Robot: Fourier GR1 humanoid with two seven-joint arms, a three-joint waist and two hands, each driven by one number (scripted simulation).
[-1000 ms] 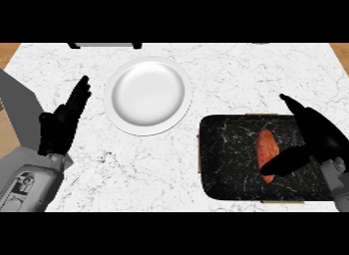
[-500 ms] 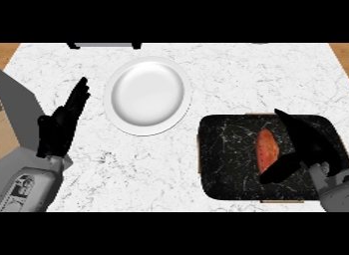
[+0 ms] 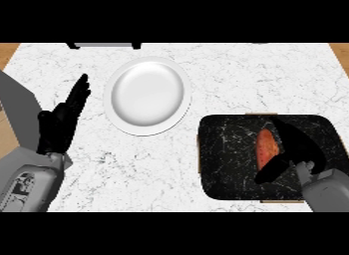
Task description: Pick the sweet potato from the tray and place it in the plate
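The right hand (image 3: 299, 144) hangs over the black tray (image 3: 229, 174) at the right of the counter, its fingers stretched straight toward the tray's far edge and its thumb angled down and to the left. It covers the right side of the sweet potato (image 3: 266, 149), but no finger is curled around it, so the hand is open and holds nothing that can be seen; whether it touches the vegetable cannot be told. The sweet potato lies lengthwise inside the tray, its orange left side showing just beside the fingers. The white plate (image 3: 148, 94) sits well apart to the upper left on the marbled counter (image 3: 229, 84), with nothing in it. Near the left edge the left hand (image 3: 63, 119) rests open, fingers straight and pointing up, just beside the plate.
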